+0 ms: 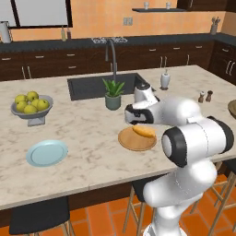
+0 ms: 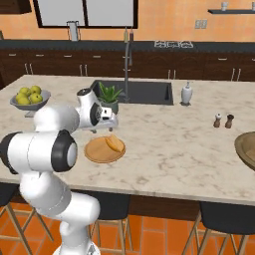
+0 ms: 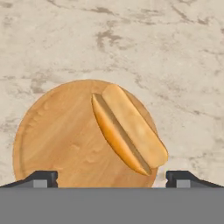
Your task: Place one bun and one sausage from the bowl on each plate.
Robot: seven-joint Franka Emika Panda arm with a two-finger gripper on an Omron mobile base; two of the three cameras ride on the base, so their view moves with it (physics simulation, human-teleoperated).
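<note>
While over the tan plate point(image 3: 57, 140) and its bun point(image 3: 129, 129): hand point(image 3: 111, 178) downturned, fingers spread, empty.

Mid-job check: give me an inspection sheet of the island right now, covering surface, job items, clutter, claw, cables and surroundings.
Surface: marble island counter, sink set into it.
Job's things: bun lying on the wooden plate; blue plate bare; wooden bowl at the right edge; no sausage seen.
Clutter: fruit bowl, potted plant, soap bottle, two shakers.
Claw: claw open above the wooden plate, holding nothing.
Cables: nothing seen.
Surroundings: dark cabinets, orange wall, stools below.
</note>
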